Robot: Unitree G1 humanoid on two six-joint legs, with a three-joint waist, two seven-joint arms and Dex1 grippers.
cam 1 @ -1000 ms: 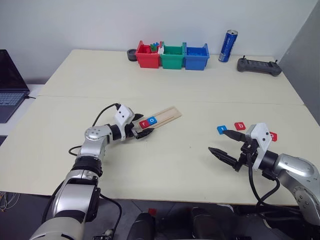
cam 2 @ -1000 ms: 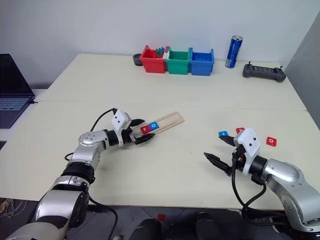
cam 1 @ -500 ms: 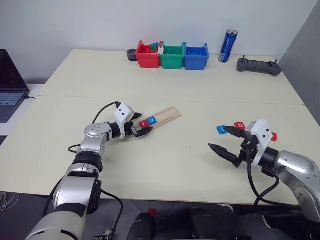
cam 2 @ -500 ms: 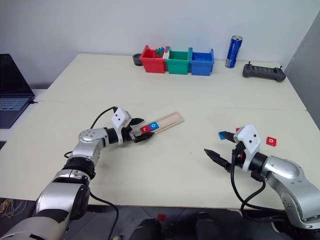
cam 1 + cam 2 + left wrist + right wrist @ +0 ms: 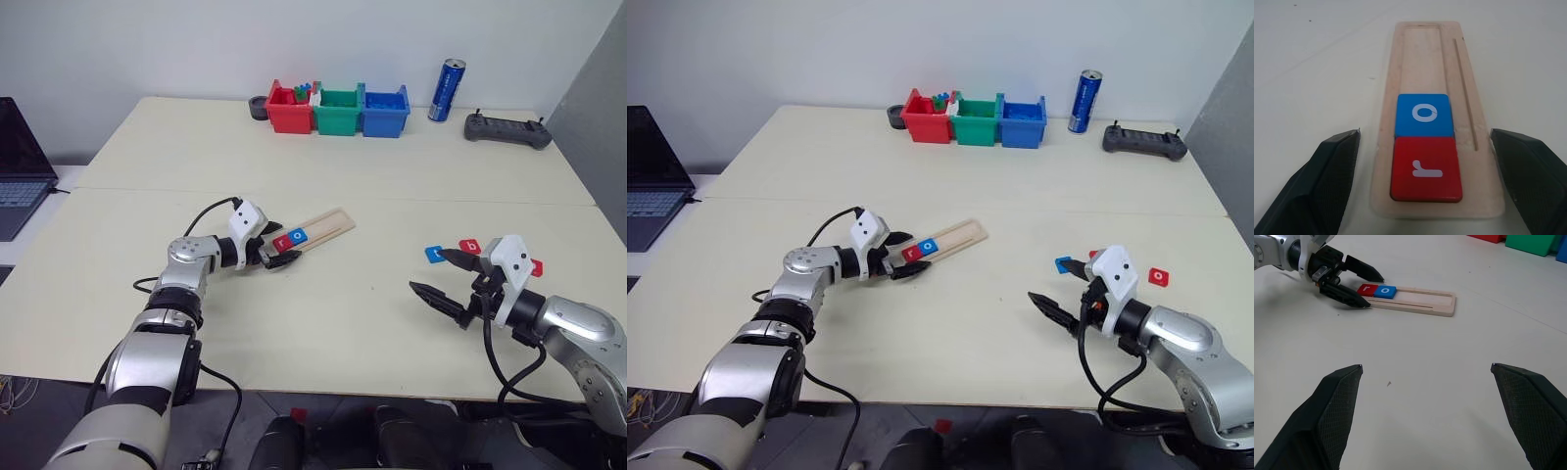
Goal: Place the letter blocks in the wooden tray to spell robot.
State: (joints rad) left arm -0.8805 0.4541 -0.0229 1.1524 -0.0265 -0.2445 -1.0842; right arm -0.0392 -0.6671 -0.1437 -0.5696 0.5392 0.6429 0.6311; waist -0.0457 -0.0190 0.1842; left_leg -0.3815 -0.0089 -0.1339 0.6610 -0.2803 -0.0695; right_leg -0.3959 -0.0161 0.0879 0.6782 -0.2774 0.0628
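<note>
Left gripper [image 5: 277,253] spread wide, straddling the wooden tray [image 5: 1437,122] end (r, o seated). Right gripper [image 5: 443,279] wide, empty, half-hiding loose tiles [image 5: 471,247]; their letters partly readable.

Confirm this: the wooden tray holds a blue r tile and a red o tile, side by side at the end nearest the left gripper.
Colours swapped. In the left wrist view the wooden tray holds a red r tile and a blue o tile, side by side at the end nearest the left gripper.
</note>
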